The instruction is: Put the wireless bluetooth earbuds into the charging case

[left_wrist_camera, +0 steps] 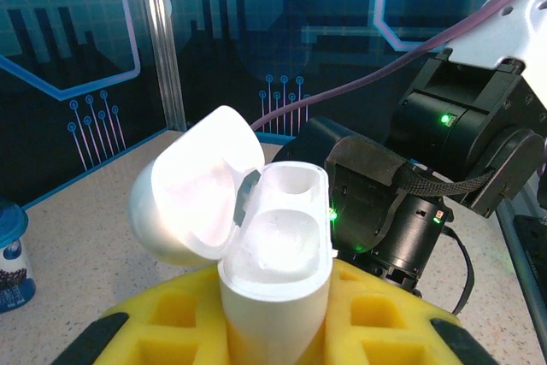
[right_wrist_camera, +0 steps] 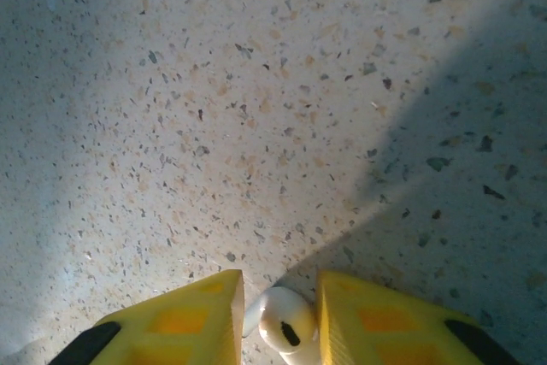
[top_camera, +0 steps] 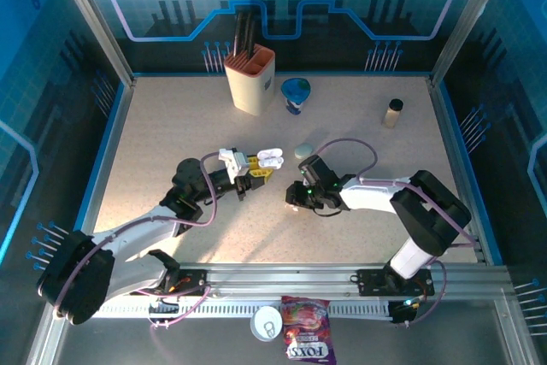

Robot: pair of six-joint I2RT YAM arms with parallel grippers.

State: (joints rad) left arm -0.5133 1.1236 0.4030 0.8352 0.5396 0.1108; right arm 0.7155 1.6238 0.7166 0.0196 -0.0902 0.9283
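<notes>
While my left gripper [left_wrist_camera: 273, 331] is clamped on the body of the white charging case [left_wrist_camera: 278, 245], holding it upright off the table with the lid [left_wrist_camera: 192, 185] hinged back to one side, my right gripper [right_wrist_camera: 279, 318] is down at the speckled tabletop [right_wrist_camera: 256, 83]. It is still part open around a white earbud [right_wrist_camera: 286, 324]. The bud sits in the gap between my yellow fingers [right_wrist_camera: 184, 322], right at their tips, and is not yet gripped by the pads. Its rounded head faces my wrist camera; I cannot see where the stem points.

I judge this to be the pick, with the insertion yet to come. The case's two wells look bare, as far as the glare lets me tell.

To do it well, I should squeeze gently. A bud this small and smooth, caught at the very fingertips, could squirt out sideways. I should then lift straight up from the table and check that the bud comes along before travelling.

The open case waits near my right gripper, on the side toward my other arm, so the carry is short. My left grip must hold steady while I turn the stem downward over a well and lower slowly.
</notes>
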